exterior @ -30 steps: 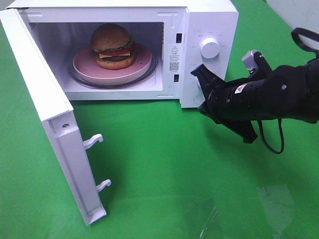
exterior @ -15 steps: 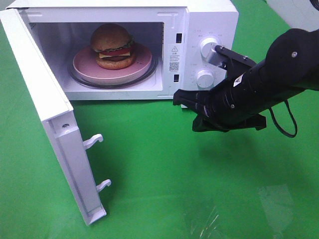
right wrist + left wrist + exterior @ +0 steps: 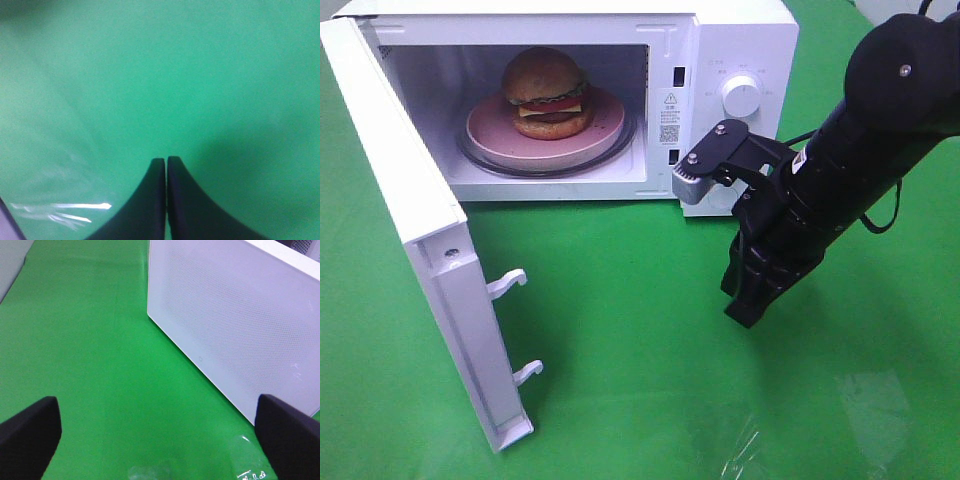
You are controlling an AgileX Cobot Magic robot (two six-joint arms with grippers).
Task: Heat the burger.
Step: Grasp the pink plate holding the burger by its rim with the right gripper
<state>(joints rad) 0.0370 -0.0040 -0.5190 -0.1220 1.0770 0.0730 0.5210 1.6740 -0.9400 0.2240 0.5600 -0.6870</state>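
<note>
The burger [image 3: 545, 88] with a brown domed bun, lettuce, tomato and cheese sits on a pink plate [image 3: 603, 120] inside the white microwave [image 3: 740, 40]. The microwave door [image 3: 415, 220] stands wide open to the left. My right gripper [image 3: 745, 310] is shut and empty, pointing down at the green cloth in front of the microwave's control panel; in the right wrist view its fingertips [image 3: 166, 165] touch each other. My left gripper [image 3: 155, 440] is open over the green cloth beside the door's outer face [image 3: 235, 325]; it does not show in the high view.
The microwave's upper dial [image 3: 740, 96] shows on the control panel; the lower one is hidden behind my right arm. Two white door latches [image 3: 508, 283] stick out from the door's edge. Green cloth [image 3: 620, 350] covers the table.
My right arm has swung from reaching sideways toward the microwave front to pointing its gripper downward at the cloth, further front. The burger, plate and door have not moved.
</note>
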